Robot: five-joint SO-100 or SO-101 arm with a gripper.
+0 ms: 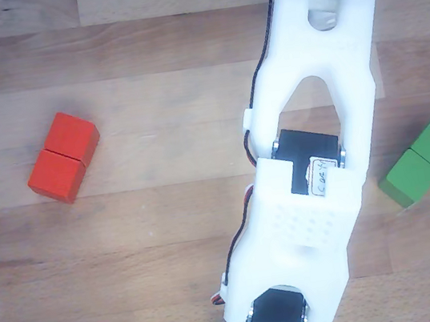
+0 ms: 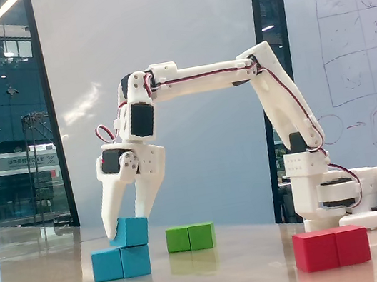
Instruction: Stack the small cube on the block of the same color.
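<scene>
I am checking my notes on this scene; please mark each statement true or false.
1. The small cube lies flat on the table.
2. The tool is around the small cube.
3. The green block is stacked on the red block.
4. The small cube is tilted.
1. False: the small cube rests on the blue block.
2. True: the tool has a finger on each side of it in the fixed view.
3. False: the green block and the red block lie apart on the table.
4. True.

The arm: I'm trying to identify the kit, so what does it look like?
The arm is white printed plastic with black motors at the joints and thin red, black and white cables along its links. Its gripper has two white tapered fingers.
</scene>
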